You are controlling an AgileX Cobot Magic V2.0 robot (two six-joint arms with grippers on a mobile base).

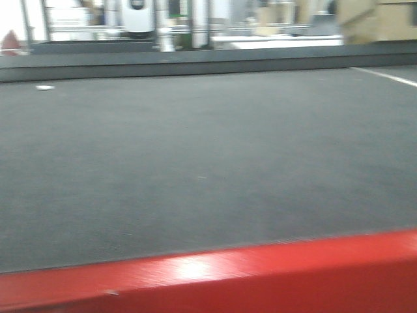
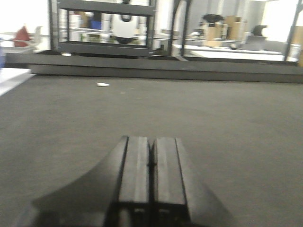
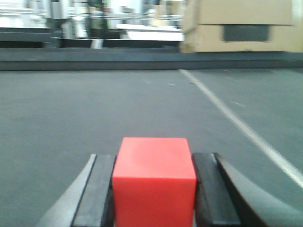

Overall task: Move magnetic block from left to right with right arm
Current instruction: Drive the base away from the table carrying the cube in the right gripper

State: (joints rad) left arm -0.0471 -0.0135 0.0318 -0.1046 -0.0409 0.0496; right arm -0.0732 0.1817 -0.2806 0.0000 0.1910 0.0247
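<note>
Since the right hand [image 3: 154,158] is grasping the magnetic block [image 3: 154,184] over the dark surface [image 3: 94,104], pickup is judged complete; carrying it rightward and releasing it are outstanding (left hand [image 2: 151,144] clenched, empty).

Three low views, shared grey mat [image 1: 195,163]

I read the mat [image 1: 195,150] as flat and open out to its far edge. One small white scrap [image 2: 102,84] lies near the far left corner. A raised dark ledge [image 2: 165,71] runs along the far edge, and a rack [image 2: 106,28] and cardboard boxes [image 3: 241,26] stand beyond it. Ahead of the right gripper [image 3: 154,163], clamped on the magnetic block [image 3: 154,187], only a flat white line [image 3: 236,123] crosses the mat.
</note>
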